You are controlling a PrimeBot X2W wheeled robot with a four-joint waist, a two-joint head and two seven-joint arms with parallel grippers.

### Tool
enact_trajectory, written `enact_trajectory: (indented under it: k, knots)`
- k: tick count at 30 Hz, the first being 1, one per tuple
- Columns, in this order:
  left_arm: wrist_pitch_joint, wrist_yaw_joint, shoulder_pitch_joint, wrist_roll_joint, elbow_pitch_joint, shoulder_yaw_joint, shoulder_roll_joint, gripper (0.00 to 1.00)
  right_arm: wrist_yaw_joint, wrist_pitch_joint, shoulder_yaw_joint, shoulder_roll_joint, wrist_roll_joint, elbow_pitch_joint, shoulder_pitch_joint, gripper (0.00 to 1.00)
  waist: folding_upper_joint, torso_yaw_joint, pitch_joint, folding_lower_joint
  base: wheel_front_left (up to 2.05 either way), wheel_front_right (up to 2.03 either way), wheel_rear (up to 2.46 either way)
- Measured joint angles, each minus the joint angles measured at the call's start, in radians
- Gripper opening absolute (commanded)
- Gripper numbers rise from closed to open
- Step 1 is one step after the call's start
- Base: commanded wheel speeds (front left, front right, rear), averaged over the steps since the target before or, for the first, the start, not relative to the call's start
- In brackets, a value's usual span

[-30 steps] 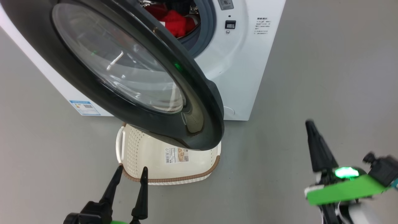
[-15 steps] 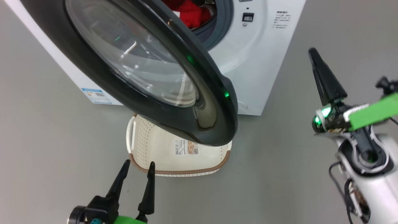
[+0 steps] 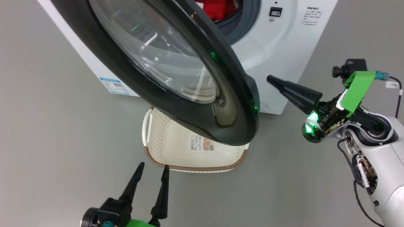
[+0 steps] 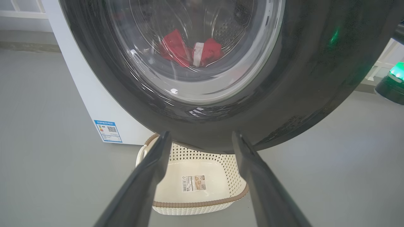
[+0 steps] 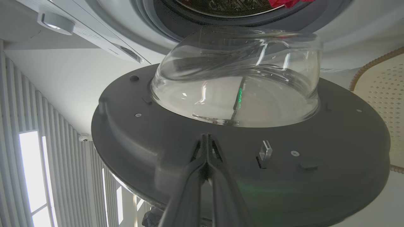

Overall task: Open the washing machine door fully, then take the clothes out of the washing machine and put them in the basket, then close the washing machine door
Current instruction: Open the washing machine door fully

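Right tool (image 3: 270,78), pinched shut and empty, pointed at the inner face of the washing machine door (image 3: 164,63), which stood only partly open. Beyond it the clothes (image 3: 217,8) lay in the washing machine (image 3: 277,47). Ahead of the wide-spread left tool (image 3: 153,166) the basket (image 3: 176,148) sat empty, with unloading and closing not yet done.

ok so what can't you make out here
- clothes: head view, mostly behind the washing machine door and cut by the top edge; item count unclear.
- basket: far end hidden under the door, head view.
- printed labels: too small to read, head view.
- right gripper: right wrist view, contact with door unclear.
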Motion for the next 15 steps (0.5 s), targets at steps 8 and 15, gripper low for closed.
enact_trajectory:
  k: [8,15]
  knots:
    - [0.0,0.009,0.0,-0.015,0.0,-0.025,0.0,1.0,0.0,0.124,0.034,-0.001,0.012,0.067,-0.031,0.0,0.0,0.028,0.001,0.0,0.0,0.0,0.0]
    - [0.0,0.009,0.001,-0.022,0.005,-0.03,0.0,1.0,0.0,0.147,0.037,0.009,0.003,0.081,-0.03,0.0,0.0,0.046,-0.021,0.0,0.0,0.0,0.0]
